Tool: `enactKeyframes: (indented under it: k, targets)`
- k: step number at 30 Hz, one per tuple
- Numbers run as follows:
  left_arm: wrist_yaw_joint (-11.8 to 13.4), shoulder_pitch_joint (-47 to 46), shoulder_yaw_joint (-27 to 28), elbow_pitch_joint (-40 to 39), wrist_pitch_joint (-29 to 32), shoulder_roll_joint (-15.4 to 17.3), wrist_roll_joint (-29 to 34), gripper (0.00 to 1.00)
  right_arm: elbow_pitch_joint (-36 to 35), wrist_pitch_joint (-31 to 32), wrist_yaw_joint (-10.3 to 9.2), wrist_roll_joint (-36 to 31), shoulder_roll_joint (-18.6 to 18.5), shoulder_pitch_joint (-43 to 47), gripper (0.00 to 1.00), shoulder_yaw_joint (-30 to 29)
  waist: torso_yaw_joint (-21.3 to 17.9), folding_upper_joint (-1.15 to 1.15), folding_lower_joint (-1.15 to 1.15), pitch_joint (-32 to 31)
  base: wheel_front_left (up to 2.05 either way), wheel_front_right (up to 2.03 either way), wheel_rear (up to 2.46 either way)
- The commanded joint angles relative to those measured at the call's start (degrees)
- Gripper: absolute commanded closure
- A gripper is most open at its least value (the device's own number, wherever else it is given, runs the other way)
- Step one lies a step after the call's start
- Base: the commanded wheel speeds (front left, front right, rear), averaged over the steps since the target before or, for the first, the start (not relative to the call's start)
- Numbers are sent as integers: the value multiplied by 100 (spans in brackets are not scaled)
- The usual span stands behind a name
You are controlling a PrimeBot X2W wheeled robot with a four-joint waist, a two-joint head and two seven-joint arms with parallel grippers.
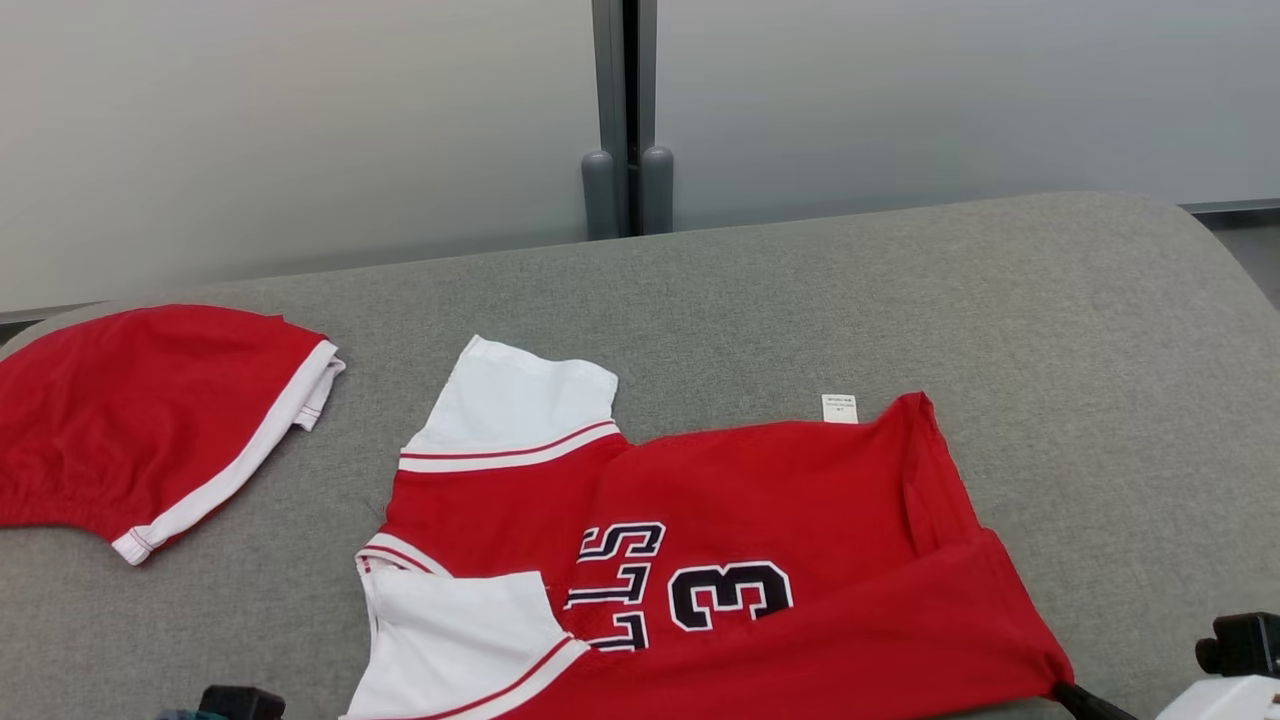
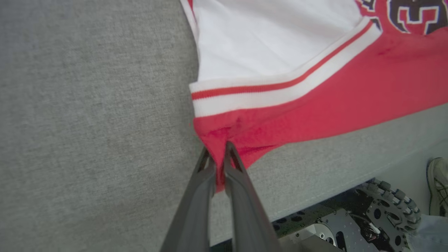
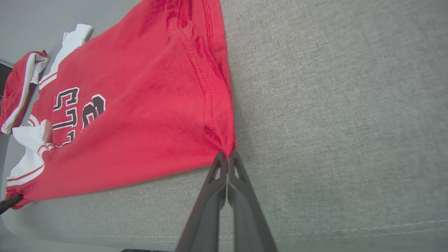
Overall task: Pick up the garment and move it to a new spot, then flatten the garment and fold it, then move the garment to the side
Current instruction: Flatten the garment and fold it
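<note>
Tightly closed, left hand (image 2: 217, 156) and right hand (image 3: 227, 158) each pinch jersey (image 1: 800, 490) corner.

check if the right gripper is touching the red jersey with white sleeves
Touching: the right wrist view shows the right gripper shut on a corner of the red jersey.

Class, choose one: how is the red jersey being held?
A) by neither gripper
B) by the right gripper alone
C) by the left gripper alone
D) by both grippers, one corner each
D: the left gripper pinches one corner of the jersey, and the right gripper is shut on another.
</note>
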Motion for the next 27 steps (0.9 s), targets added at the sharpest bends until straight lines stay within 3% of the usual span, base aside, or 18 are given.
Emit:
enactKeyframes:
  k: [1,3,4,5,6,13,22,27]
  targets:
    - [67,96,17,-72,-6,74,-22,100,-86,118,-4,-79,69,117,100,-154,-1,0,0,12,0,0,0]
    - [97,150,26,-160,29,121,-62,100,-175,395,-4,-173,214,277,100,-305,9,0,0,17,0,0,0]
    - [89,173,14,-195,51,120,-90,89,-220,540,-4,-238,282,335,61,-380,17,0,0,13,0,0,0]
    - [87,187,4,-220,74,121,-92,40,-275,661,-4,-298,350,369,34,-442,24,0,0,9,0,0,0]
    - [93,196,-9,-230,107,127,-106,0,-351,760,-3,-356,418,396,0,-505,28,0,0,5,0,0,0]
    - [52,-123,111,-391,33,242,49,0,-969,1055,-2,-531,709,271,0,-783,22,0,0,-5,0,0,0]
    - [10,-1265,334,-782,151,531,782,0,-1292,402,-2,-884,831,-629,0,-1131,-46,0,0,267,0,0,0]
    - [-460,-2610,257,-536,802,355,1235,0,-663,22,-2,-1217,952,-1745,0,-1059,-99,0,0,790,0,0,0]
